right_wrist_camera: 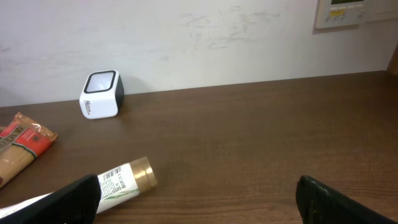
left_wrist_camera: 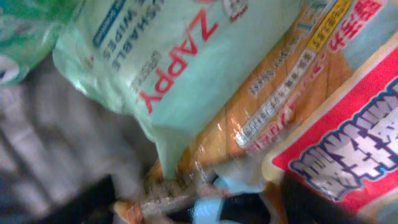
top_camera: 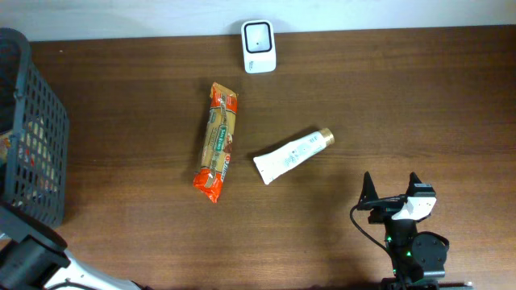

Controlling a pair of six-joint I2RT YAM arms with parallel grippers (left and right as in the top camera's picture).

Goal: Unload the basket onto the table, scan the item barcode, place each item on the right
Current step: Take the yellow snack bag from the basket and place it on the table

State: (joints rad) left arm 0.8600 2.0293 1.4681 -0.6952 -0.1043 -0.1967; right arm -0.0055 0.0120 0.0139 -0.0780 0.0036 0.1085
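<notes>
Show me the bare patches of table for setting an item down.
Bare brown wooden table lies right of the white box scanner and gold-capped white tube, ahead of the right gripper. A narrower strip runs between the black mesh basket and the orange snack packet. The middle is crowded.

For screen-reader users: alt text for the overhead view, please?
A white barcode scanner sits at the far edge of the table; an orange snack packet and a white, gold-capped tube lie apart nearer. A black mesh basket stands left, the open right gripper lower right.
</notes>
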